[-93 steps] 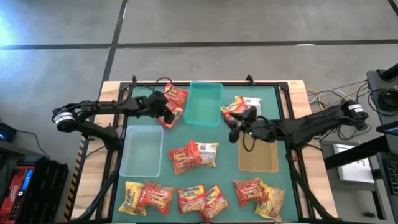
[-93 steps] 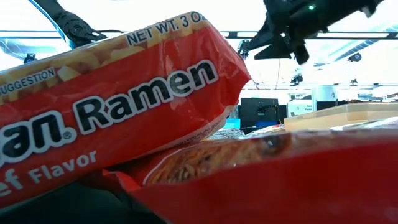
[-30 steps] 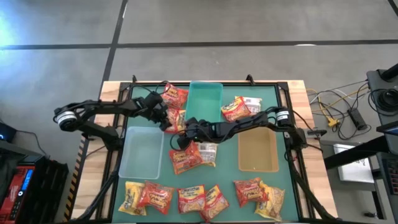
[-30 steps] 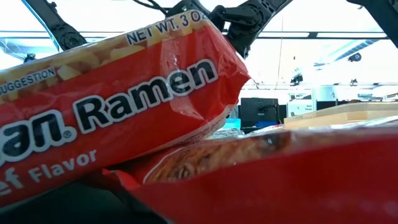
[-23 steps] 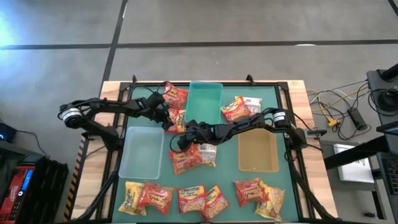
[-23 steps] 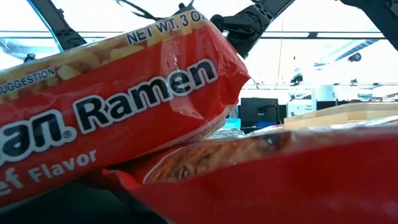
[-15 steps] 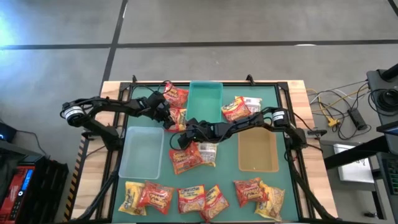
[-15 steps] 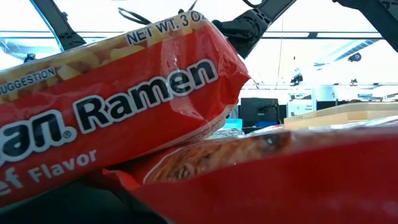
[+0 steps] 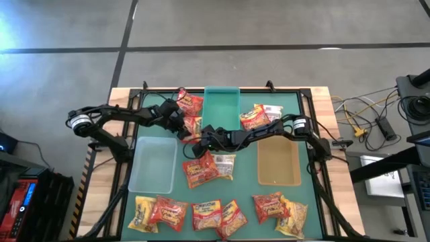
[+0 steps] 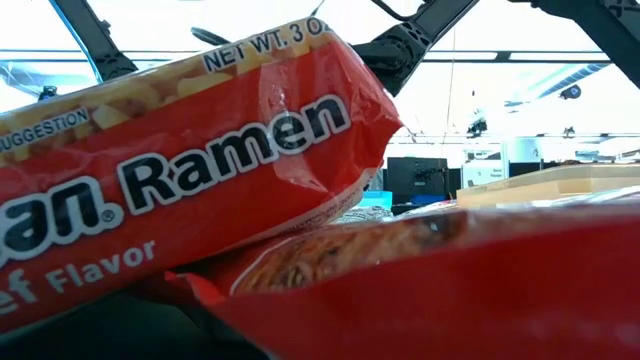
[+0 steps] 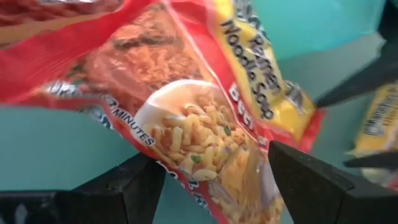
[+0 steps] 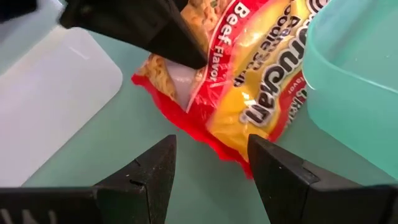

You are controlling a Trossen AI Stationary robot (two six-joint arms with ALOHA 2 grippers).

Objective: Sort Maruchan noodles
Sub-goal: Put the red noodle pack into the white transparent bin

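Observation:
My left gripper (image 9: 183, 126) (image 11: 214, 155) is beside the teal bin's near left corner, part open around a red and yellow beef noodle packet (image 9: 193, 125) (image 11: 205, 124). My right gripper (image 9: 200, 139) (image 12: 211, 142) has reached across the table and is open. It is close to that packet's (image 12: 242, 87) near end without touching it. Other noodle packets lie flat on the green mat: one at the far edge (image 9: 190, 102), some right of the teal bin (image 9: 256, 115), some in the middle (image 9: 208, 168), and several in a row along the near edge (image 9: 215, 214). My left gripper has the packet between its two fingers, coming in from the table's left. One finger (image 12: 177, 46) lies over the printed face near the packet's left end (image 12: 180, 81). The other finger is in plain view beside the packet. I cannot tell whether the packet touches the mat.
The teal bin (image 9: 222, 111) (image 12: 360, 93) is just beyond the packet, the clear bin (image 9: 153, 161) (image 12: 56, 93) is near left, and the tan bin (image 9: 279, 165) is on the right. In the low view, near packets (image 10: 180, 180) block most of the table.
My right gripper has moved far across the table and come down, closer to the packet in my left gripper. Its fingers stay open. The packet has kept its place, and my left gripper has come down and moved a little nearer.

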